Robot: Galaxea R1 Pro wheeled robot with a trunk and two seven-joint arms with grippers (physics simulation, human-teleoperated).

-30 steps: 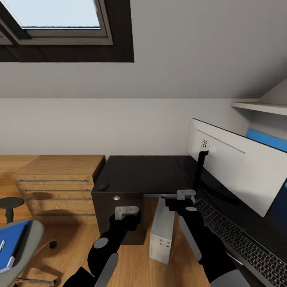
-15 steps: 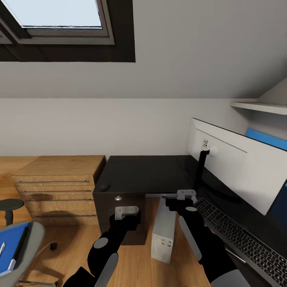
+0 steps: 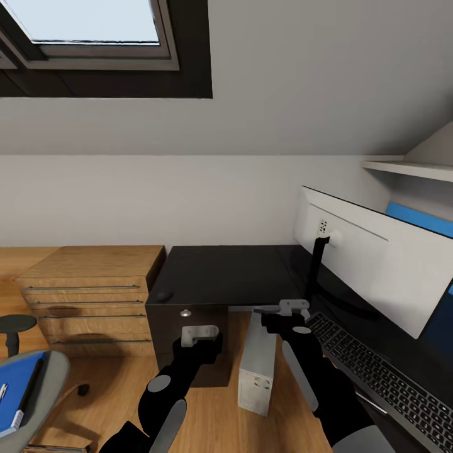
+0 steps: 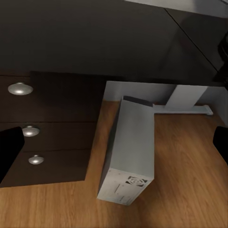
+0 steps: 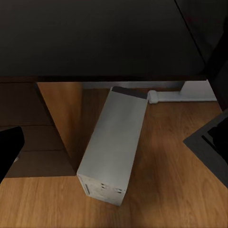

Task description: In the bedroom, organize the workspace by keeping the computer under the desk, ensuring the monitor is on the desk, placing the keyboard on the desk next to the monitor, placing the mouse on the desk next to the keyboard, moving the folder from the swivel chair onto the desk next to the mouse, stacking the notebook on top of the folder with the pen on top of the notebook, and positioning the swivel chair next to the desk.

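The black desk (image 3: pixel 220 274) carries the small black mouse (image 3: pixel 164 294) at its left front corner. The monitor (image 3: pixel 371 264) stands on the right wing with its white back towards me, and the keyboard (image 3: pixel 377 377) lies in front of it. Under the desk top stands the grey-white computer (image 3: pixel 257 365) (image 4: pixel 130 152) (image 5: pixel 111 147). At the lower left, the swivel chair (image 3: pixel 44 384) holds the blue folder (image 3: pixel 12 387). A white pen (image 3: pixel 2 391) and a dark strip, perhaps the notebook, lie on the folder. My left gripper (image 3: pixel 200 333) and right gripper (image 3: pixel 286 309) hover open above the computer, holding nothing.
A light wood cabinet (image 3: pixel 88 286) stands against the desk's left side, with the swivel chair's black armrest in front of it. Dark drawers with silver knobs (image 4: pixel 20 89) sit left of the computer. A wall shelf (image 3: pixel 409 168) hangs at the upper right.
The whole view has hardly shifted, and about as much of the chair and folder shows at the lower left. Both arms hold the same pose.
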